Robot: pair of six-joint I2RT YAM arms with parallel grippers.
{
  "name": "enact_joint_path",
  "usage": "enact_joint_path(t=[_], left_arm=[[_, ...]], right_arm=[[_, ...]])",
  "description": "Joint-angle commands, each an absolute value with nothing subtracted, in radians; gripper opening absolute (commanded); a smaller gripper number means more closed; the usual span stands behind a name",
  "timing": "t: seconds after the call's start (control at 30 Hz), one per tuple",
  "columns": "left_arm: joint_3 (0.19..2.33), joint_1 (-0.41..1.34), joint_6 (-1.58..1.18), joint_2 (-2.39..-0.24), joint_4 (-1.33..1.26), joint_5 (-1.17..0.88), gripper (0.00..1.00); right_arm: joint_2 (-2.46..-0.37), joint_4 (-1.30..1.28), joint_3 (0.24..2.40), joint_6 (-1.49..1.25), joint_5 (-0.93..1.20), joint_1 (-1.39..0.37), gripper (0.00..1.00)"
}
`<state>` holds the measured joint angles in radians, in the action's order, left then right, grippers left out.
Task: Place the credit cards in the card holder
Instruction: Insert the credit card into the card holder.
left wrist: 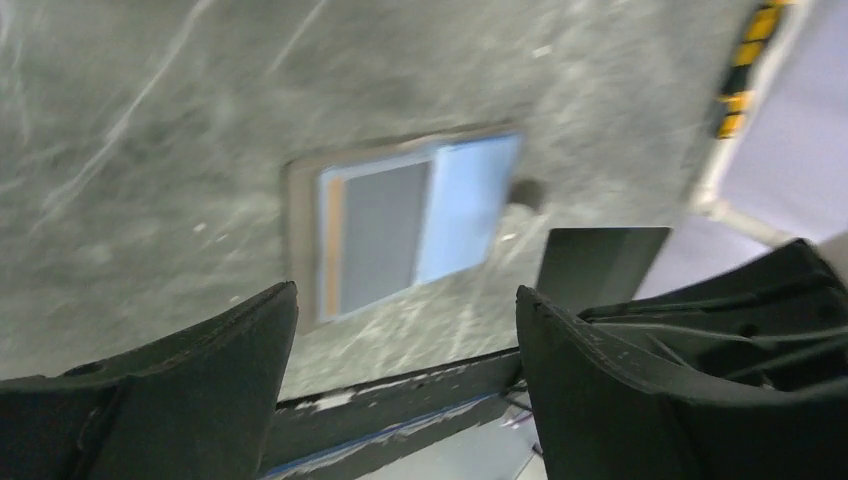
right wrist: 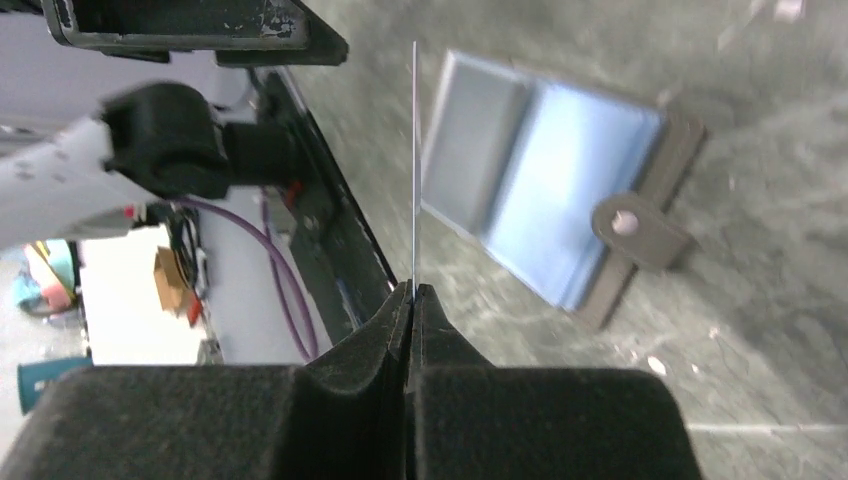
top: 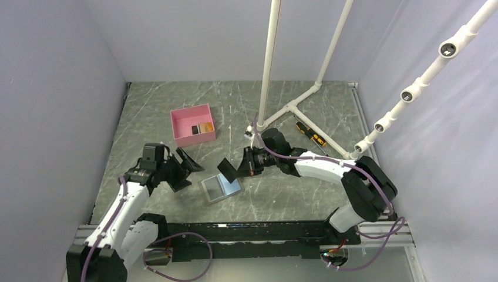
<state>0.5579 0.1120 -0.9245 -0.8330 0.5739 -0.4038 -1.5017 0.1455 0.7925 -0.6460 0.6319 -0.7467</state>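
The grey card holder (top: 221,188) lies open on the table, its light blue lining up; an orange strip shows along its grey pocket in the left wrist view (left wrist: 410,225). My right gripper (top: 241,164) is shut on a black credit card (top: 227,169) and holds it in the air just above and behind the holder. That card shows edge-on in the right wrist view (right wrist: 414,170), left of the holder (right wrist: 560,190). My left gripper (top: 187,167) is open and empty, left of the holder. A black card (top: 195,129) and an orange card (top: 205,127) lie in the pink box.
The pink box (top: 179,126) stands behind the left gripper. A yellow-and-black screwdriver (top: 310,134) lies at the back right beside a white pipe frame (top: 293,106) that stands on the table. Grey walls close in the table on three sides.
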Motion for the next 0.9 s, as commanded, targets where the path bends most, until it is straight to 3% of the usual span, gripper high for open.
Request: enact_joint_path(t=[0.0,0.17,0.33,0.7,0.87], left_arm=[[0.52,0.197,-0.914,-0.9,0.653,-0.264,0.84],[0.502,0.303,-0.937,-1.002,0.586,-0.15,0.83],[0.453,0.309,-0.942,-1.098,0.455,-0.172,0.73],[0.466,0.354,-0.901,-1.189,0.442,-0.086,0.7],[0.46,0.369,-0.902,-1.205,0.432,-0.066,0.57]], right_arm=[[-1.55,0.037,0.807,-0.543,0.727,-0.742,0.0],[-1.571,0.073,0.78,-0.555,0.747,-0.741,0.0],[-1.627,0.097,0.786,-0.557,0.778,-0.741,0.0],[-1.742,0.128,0.818,-0.562,0.79,-0.735,0.0],[-1.735,0.163,0.794,-0.578,0.799,-0.734,0.0]])
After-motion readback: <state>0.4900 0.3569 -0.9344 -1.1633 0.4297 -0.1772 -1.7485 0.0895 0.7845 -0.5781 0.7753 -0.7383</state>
